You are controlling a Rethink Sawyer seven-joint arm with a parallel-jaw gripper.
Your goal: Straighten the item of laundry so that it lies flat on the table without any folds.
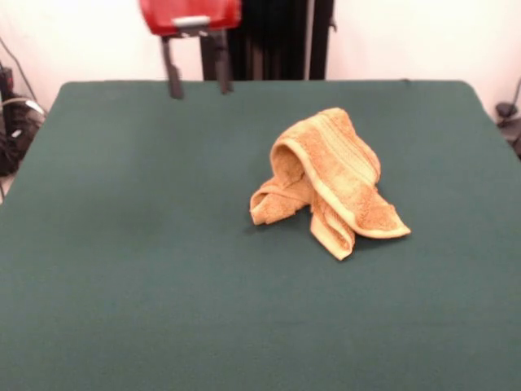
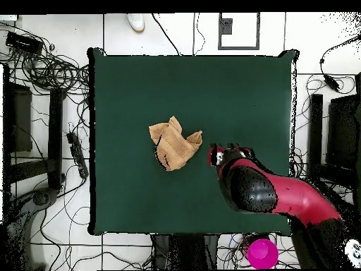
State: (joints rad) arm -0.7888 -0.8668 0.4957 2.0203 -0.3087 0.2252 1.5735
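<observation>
The golden-tan towel (image 1: 334, 179) lies crumpled in a heap on the dark green table (image 1: 122, 261), right of centre in the front view. One part arches up in a loop and a folded corner points toward the near edge. In the overhead view the towel (image 2: 174, 145) sits near the middle of the table (image 2: 141, 85). My gripper (image 1: 198, 81) hangs above the table's far side, up and left of the towel and well apart from it. Its two dark fingers (image 1: 173, 77) stand apart with nothing between them. In the overhead view the gripper (image 2: 217, 155) is just right of the towel.
My red and black arm (image 2: 282, 194) reaches over the table's lower right corner in the overhead view. A pink round object (image 2: 262, 253) sits on the floor beside the base. Cables (image 2: 49, 70) and dark stands surround the table. The black pedestal (image 1: 277, 41) stands behind the far edge.
</observation>
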